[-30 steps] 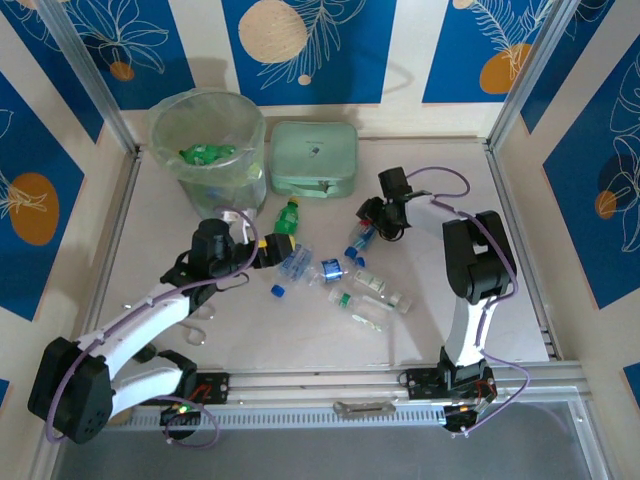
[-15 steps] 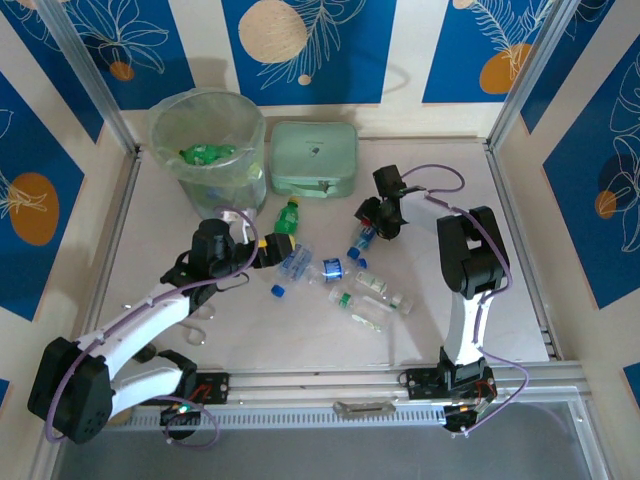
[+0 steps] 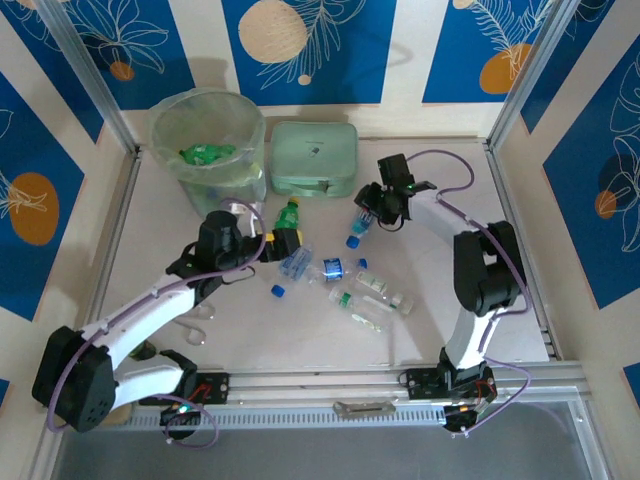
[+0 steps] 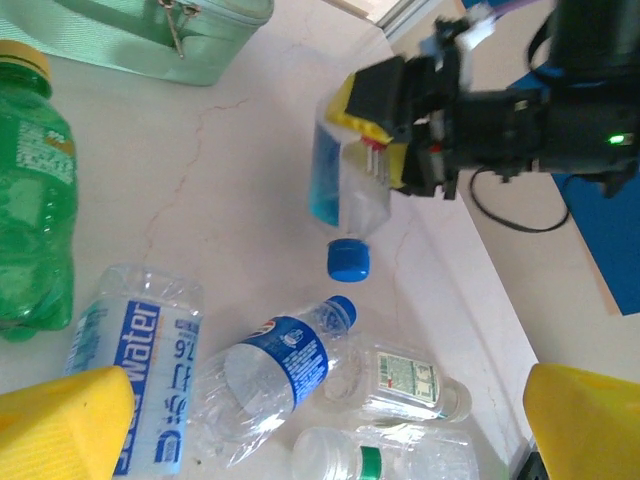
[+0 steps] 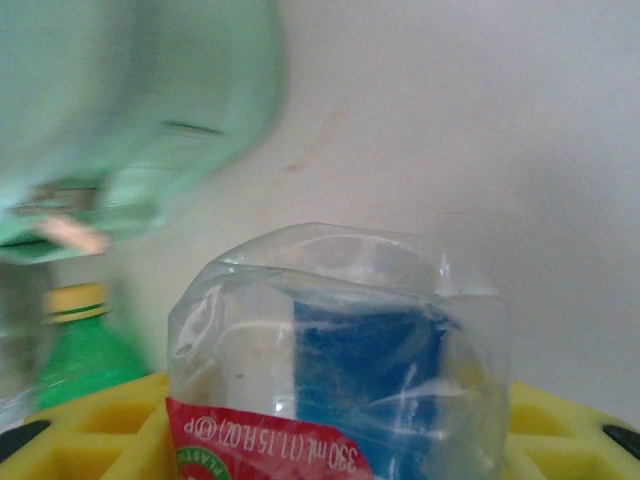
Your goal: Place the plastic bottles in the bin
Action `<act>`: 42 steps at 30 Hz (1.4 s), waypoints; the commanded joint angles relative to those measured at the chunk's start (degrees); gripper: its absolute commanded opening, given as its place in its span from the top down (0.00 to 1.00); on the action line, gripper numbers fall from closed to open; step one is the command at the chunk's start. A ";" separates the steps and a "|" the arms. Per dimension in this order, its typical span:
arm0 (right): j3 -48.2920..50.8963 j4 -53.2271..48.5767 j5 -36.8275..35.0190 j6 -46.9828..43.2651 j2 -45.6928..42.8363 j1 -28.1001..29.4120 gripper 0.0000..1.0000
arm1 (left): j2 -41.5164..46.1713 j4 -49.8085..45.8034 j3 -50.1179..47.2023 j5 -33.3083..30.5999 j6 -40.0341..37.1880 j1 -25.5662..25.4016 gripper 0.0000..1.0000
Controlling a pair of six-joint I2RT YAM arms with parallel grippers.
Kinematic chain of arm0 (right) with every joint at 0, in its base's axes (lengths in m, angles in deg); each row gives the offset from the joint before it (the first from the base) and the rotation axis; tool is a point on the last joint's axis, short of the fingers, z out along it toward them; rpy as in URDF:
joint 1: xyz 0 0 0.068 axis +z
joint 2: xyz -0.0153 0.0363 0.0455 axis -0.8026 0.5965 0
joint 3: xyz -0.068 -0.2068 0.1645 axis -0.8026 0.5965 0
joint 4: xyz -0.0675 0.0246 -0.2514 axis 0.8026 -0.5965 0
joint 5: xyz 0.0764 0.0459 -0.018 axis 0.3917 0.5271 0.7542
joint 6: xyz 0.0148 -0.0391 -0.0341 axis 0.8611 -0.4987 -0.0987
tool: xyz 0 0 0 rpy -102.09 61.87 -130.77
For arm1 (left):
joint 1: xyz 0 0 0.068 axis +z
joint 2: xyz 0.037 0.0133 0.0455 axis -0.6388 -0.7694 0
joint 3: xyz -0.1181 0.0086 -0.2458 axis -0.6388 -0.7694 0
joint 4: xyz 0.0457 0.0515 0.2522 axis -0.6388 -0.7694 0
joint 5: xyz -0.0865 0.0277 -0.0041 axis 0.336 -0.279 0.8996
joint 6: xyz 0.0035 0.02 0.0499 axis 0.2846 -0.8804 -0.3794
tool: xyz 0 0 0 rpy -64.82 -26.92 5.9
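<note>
A: Right hand (image 3: 373,208)?
B: Clamped on a bottle (image 3: 360,228): clear, blue label, pinched between the yellow fingers (image 4: 372,100). Blue cap points down at the table (image 3: 420,340); can't tell whether it touches. Position is right of centre, just near of the mint case (image 3: 315,158).

A: Its wrist view?
B: The bottle's crumpled base sits between the yellow fingers, with a red strip of label low down. The case is a blur at the far left.

A: Left hand (image 3: 282,243)?
B: Wide, nothing in it. Yellow fingertips (image 4: 60,425) well apart, at the left edge of the pile (image 3: 345,285). A green bottle (image 3: 289,214) with a yellow cap lies just far of it.

A: The pile?
B: Roughly five clear bottles on their sides, mid-table, touching or nearly so. One reads "Water" (image 4: 140,365), one has a blue label (image 4: 280,365), and the others are pale-labelled, one with a green cap. A small blue cap (image 3: 278,291) lies just near-left of them; can't tell whether it is loose.

A: Bin (image 3: 165,120)?
B: Far left corner, upright, bag-lined, just left of the case. Something green and crumpled (image 3: 207,153) lies inside, likely a bottle. Both hands are apart from the bin; the left is the closer one.
</note>
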 commanded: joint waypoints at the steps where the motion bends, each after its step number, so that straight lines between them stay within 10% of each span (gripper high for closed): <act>1: -0.04 1.82 3.20 -1.65 -5.19 1.40 0.47 | -2.24 0.37 3.38 2.57 -1.10 -1.62 0.00; 26: 7.01 7.30 15.74 0.75 -18.92 10.67 0.48 | -16.87 6.28 14.50 8.65 0.40 -8.32 0.05; 42: 8.54 9.90 16.96 3.36 -19.48 11.76 0.45 | -16.68 9.03 12.97 8.80 1.56 -8.34 0.42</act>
